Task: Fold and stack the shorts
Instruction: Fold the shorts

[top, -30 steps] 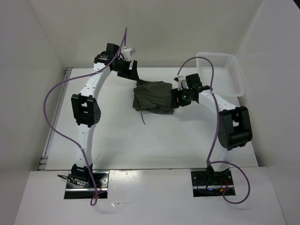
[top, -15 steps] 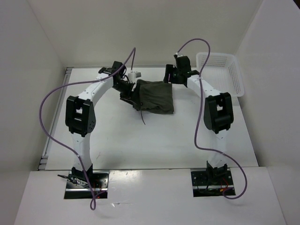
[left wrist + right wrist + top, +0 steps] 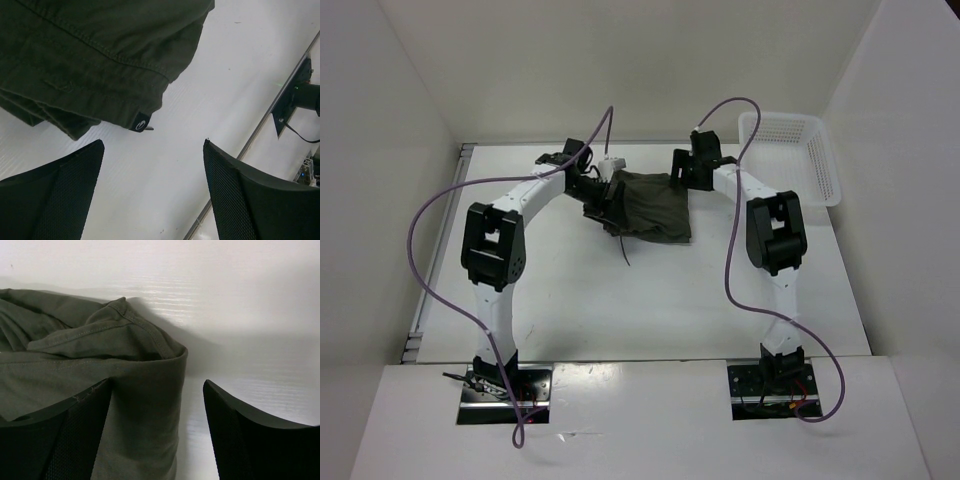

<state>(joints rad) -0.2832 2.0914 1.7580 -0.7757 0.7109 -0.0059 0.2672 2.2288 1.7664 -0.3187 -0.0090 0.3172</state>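
The dark olive-green shorts (image 3: 652,205) lie folded in a rough square on the white table, the thin drawstring (image 3: 623,250) trailing toward me. My left gripper (image 3: 601,196) is open at the shorts' left edge; in the left wrist view (image 3: 152,190) only bare table lies between its fingers, with the hem and a small black label (image 3: 141,121) just beyond. My right gripper (image 3: 684,172) is open at the far right corner; in the right wrist view (image 3: 157,432) the folded edge of the shorts (image 3: 145,405) sits between its fingers, not pinched.
A white mesh basket (image 3: 817,150) stands at the back right against the wall. White walls enclose the table on the left, back and right. A metal rail (image 3: 280,107) runs along the table's left edge. Purple cables loop over both arms.
My left gripper came forward from behind the shorts to their left edge. My right gripper swung from the shorts' right side to the far right corner. The shorts lie as before.
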